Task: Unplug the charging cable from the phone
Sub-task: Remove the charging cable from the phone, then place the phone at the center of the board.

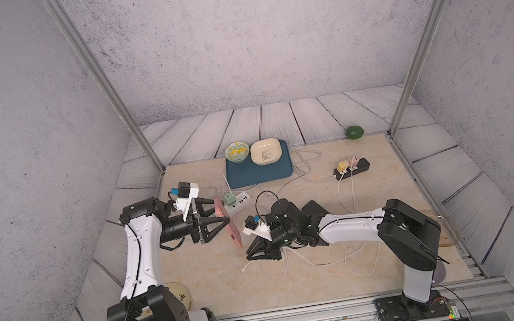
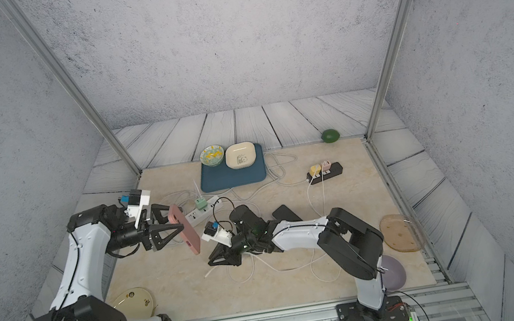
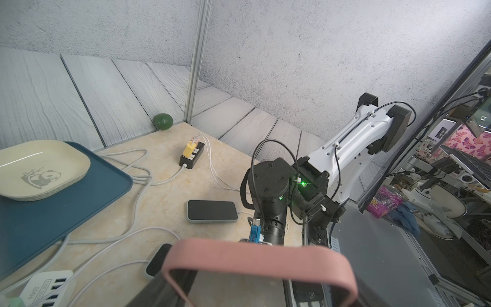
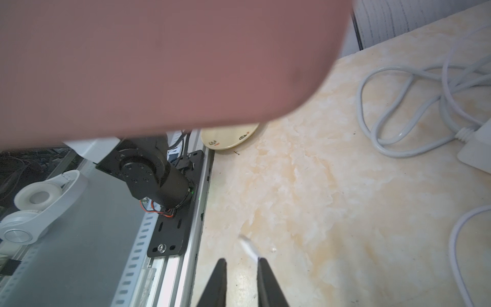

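L gripper (image 1: 223,213) is clamped on the pink-cased phone (image 1: 234,234), one jaw each side; I see the same grip in both top views. Phone is held clear of the counter (image 1: 204,279), on edge and tilted, lower end toward the R arm. Its pink rim fills the near part of the left wrist view, and its back blocks most of the right wrist view.

R gripper (image 4: 241,261) sits low over the counter, jaws narrowly apart w/ bare counter showing btwn them. Nothing is pinched there.

Charging cable (image 4: 248,245): white plug end is in the air above the counter, touching or just beside one fingertip; I cannot tell which. In both top views the plug is apart from the phone, just ahead of the R gripper tips, rest of the cable looping under the R arm.

Other items: white power strip (image 1: 238,204) w/ green adapter (image 1: 229,199) just behind the phone; blue tray (image 1: 251,177) w/ two dishes at the far edge; dark handset (image 3: 212,211) flat on the counter near the R arm.
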You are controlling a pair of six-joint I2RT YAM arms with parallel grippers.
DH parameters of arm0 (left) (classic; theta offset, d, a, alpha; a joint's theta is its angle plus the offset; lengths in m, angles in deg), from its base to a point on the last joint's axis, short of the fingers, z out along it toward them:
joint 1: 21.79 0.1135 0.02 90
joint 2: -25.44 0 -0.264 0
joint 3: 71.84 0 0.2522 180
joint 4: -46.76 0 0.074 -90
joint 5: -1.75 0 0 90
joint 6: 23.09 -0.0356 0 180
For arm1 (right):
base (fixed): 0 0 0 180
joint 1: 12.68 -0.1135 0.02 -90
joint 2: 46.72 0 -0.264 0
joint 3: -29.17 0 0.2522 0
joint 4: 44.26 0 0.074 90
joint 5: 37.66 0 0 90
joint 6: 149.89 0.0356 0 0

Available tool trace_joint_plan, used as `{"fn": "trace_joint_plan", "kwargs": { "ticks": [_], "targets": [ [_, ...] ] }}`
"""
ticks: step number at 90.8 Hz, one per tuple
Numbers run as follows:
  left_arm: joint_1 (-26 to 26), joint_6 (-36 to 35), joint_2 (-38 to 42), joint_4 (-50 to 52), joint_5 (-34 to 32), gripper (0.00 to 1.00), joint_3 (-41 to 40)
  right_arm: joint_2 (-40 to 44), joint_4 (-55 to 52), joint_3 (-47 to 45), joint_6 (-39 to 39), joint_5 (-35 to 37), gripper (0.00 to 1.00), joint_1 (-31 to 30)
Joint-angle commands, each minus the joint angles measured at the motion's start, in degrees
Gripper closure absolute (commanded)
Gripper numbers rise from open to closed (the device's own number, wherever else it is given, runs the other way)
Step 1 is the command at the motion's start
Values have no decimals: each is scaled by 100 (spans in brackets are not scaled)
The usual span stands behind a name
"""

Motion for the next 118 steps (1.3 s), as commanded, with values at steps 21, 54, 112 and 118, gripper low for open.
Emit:
{"fn": "trace_joint_plan", "kwargs": {
  "ticks": [21,54,112,118],
  "targets": [
    [-27,-51,-112,1021,734,100,228,109,143,98,801,-24,50,286],
    [-27,9,-322,1010,-1,100,497,921,5,-264,1366,180,21,1008],
    [-568,6085,644,-3993,-4215,100,-503,1746,-2977,519,182,2172,1,1253],
    [-785,6214,625,-4040,-4693,100,-538,1774,-3149,598,189,2383,1,1276]
  ]
}}
